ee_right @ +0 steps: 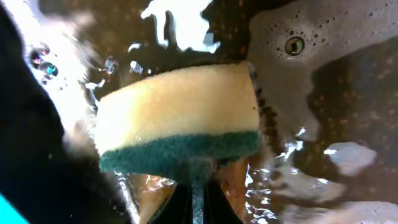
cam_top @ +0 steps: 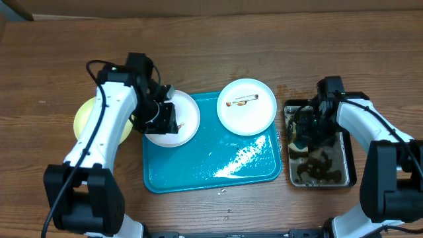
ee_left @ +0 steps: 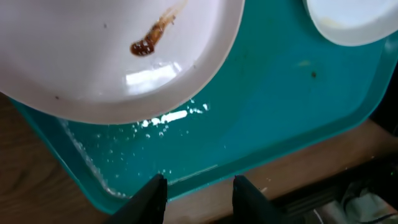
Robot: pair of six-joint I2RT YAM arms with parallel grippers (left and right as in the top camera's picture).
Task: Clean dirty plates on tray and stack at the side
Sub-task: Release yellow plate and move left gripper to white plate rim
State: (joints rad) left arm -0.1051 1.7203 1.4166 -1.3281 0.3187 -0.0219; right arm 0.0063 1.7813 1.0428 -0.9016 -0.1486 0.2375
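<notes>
Hanging over a white plate [cam_top: 188, 114] at the left end of the blue tray [cam_top: 198, 173], the left gripper [cam_top: 165, 120] is showing from above. Another white plate [cam_top: 246, 106] is sitting at the tray's top edge. A yellow-green plate [cam_top: 84, 118] is lying on the table [cam_top: 211, 39] beside the tray. The right gripper [cam_top: 305, 131] is dipping into the black tray [cam_top: 344, 168].

In the left wrist view, the fingers [ee_left: 149, 198] are standing apart, holding nothing, near a brown smear [ee_left: 149, 40] on the plate.

In the right wrist view, the gripper is pinching a sponge [ee_right: 177, 112] over foamy water [ee_right: 336, 81].
</notes>
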